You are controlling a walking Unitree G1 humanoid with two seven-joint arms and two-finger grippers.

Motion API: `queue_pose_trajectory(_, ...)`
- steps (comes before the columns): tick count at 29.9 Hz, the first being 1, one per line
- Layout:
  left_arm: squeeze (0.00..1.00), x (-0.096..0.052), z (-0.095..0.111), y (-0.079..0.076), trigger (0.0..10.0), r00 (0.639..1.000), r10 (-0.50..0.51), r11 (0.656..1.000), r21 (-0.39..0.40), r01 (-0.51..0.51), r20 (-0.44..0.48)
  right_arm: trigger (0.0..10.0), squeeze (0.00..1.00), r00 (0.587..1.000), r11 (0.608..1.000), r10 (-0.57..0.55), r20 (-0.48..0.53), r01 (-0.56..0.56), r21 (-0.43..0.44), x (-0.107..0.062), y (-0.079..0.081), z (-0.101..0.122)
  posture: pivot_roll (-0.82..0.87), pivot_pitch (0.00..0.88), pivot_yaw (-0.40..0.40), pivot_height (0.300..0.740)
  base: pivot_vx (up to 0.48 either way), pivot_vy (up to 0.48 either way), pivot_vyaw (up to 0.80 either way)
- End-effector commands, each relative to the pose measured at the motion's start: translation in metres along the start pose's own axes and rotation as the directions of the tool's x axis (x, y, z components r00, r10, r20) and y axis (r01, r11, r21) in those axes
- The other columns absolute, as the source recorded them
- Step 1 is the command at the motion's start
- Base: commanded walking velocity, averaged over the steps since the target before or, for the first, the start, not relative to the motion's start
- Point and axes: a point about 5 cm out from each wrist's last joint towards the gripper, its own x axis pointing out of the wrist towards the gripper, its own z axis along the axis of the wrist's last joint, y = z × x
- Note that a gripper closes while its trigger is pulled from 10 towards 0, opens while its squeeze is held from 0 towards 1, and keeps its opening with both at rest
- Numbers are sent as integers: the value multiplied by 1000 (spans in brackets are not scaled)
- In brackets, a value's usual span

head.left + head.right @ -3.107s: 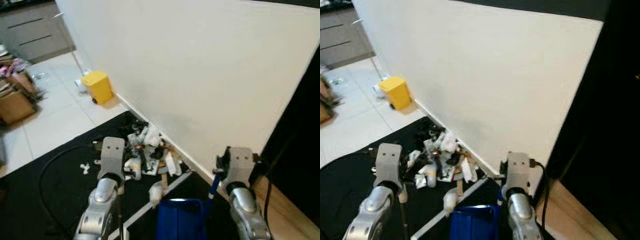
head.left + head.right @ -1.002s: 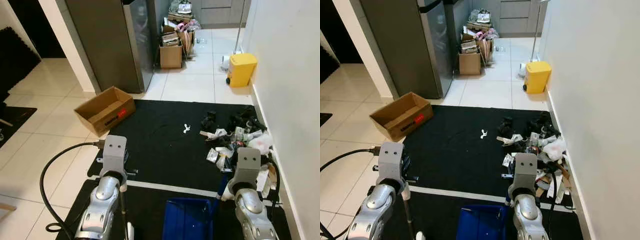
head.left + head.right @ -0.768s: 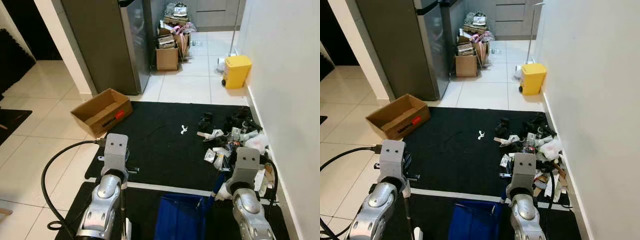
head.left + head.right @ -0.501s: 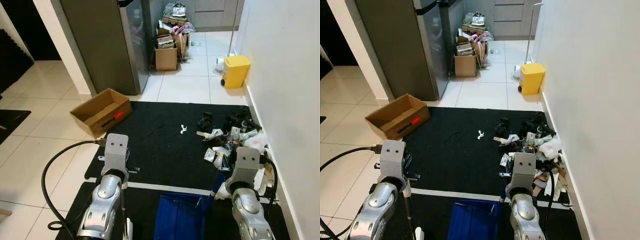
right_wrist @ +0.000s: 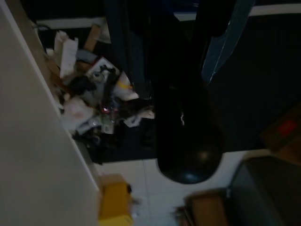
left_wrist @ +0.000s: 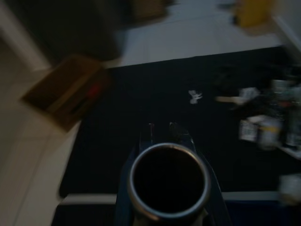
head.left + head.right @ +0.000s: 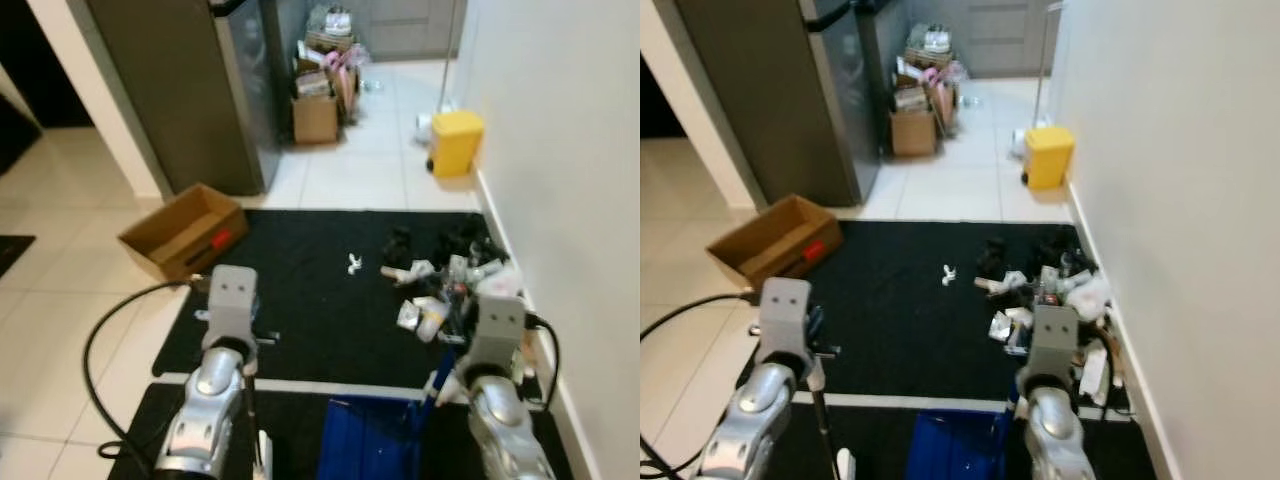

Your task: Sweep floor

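A pile of litter (image 7: 447,283) lies on the black mat (image 7: 310,300) along the right wall, with one small white scrap (image 7: 353,263) apart from it. My left gripper (image 6: 163,132) is shut on the broom handle (image 6: 169,181), whose metal tube end faces the wrist camera; the pole (image 7: 248,420) drops beside my left arm (image 7: 215,385). My right gripper (image 5: 178,28) is shut on the dark dustpan handle (image 5: 186,141). The blue dustpan (image 7: 368,440) sits low between my arms, just short of the litter, with its blue stem (image 7: 440,375) beside my right arm (image 7: 495,400).
The white wall (image 7: 560,150) runs along the right. A yellow bin (image 7: 455,142) stands past the mat by the wall. An open cardboard box (image 7: 183,230) lies at the mat's left corner by a tall grey fridge (image 7: 180,90). More boxes (image 7: 318,105) crowd the far hallway. A black cable (image 7: 110,340) loops at left.
The camera has swung from facing the wall to looking along the mat, then drifted slightly. Both arms keep the same hold; the dustpan stays low between them.
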Motion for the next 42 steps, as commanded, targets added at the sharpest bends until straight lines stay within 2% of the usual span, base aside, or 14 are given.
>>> queue_pose_trajectory(1,0,1,5,0,10000,1000,-1,1000,25,0,25,10000,0,1000,1000,-1,26,0,25,0,0,3,-2,56,79,740,480,0,-788)
queue_pose_trajectory(17,0,0,4,-1,10000,1000,-7,1000,26,6,23,10000,0,1000,1000,-4,22,4,9,0,0,1,-1,58,81,740,480,0,-49)
queue_pose_trajectory(25,0,0,3,-2,10000,1000,-7,1000,25,7,17,10000,0,1000,1000,-5,21,5,7,0,0,0,-1,58,81,740,304,0,0)
queue_pose_trajectory(42,0,-1,4,-3,10000,1000,-25,999,33,24,15,10000,0,999,1000,-15,32,16,-5,0,-1,0,8,60,84,740,0,0,0)
